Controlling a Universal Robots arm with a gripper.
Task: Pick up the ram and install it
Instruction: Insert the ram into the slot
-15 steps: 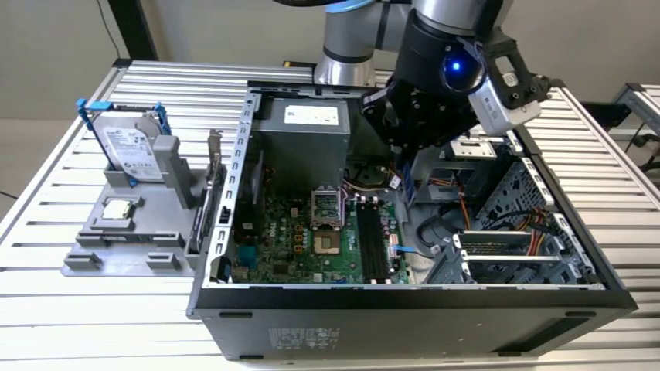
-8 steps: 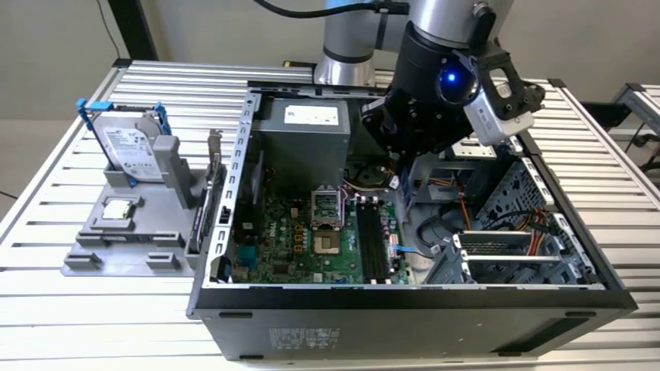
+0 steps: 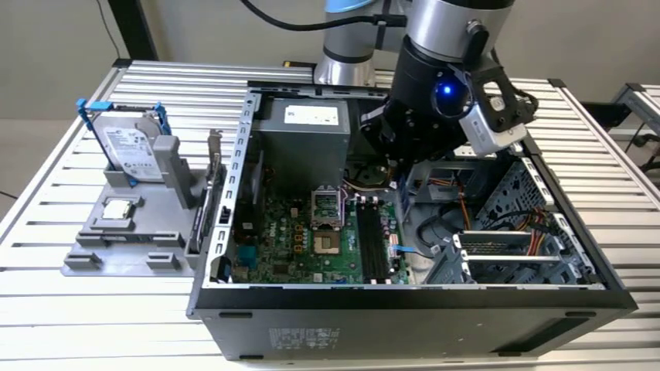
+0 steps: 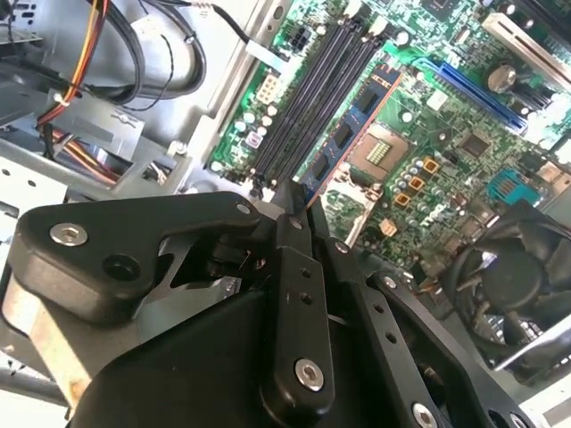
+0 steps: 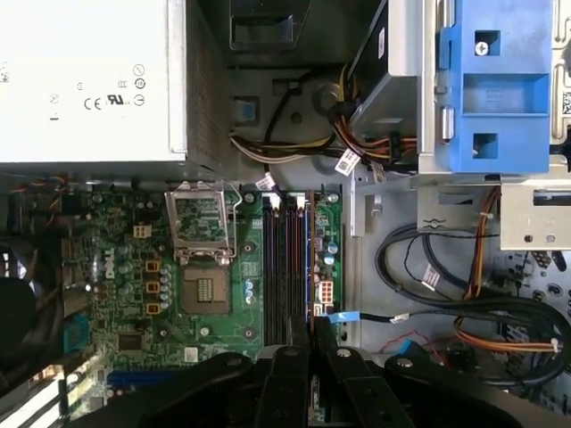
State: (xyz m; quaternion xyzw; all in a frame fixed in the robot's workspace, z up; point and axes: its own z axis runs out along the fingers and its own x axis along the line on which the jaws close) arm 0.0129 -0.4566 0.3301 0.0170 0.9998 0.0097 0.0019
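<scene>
While the arm reaches down into the open computer case (image 3: 413,297) on the slatted bench (image 3: 62,309), its tool (image 4: 299,201) hangs over the motherboard (image 3: 299,239) near the black memory slots (image 5: 284,267). In the second wrist view, the tool's black fingers (image 4: 293,234) are closed together on the near end of the ram (image 4: 352,134), a thin blue-green stick with dark chips that runs along the slots, just beside them on the processor socket's side. Whether it is seated in a slot or only above one cannot be told. In the first wrist view the fingertips meet over the same row of slots, between the socket (image 5: 203,267) and the bare metal floor of the case with its loose cables (image 5: 464,312). On the exterior view's left, outside the case, a hard drive (image 3: 132,151) in a blue frame stands upright in a grey holder (image 3: 124,247). The grey power supply (image 3: 301,139) sits at the far end of the case.
</scene>
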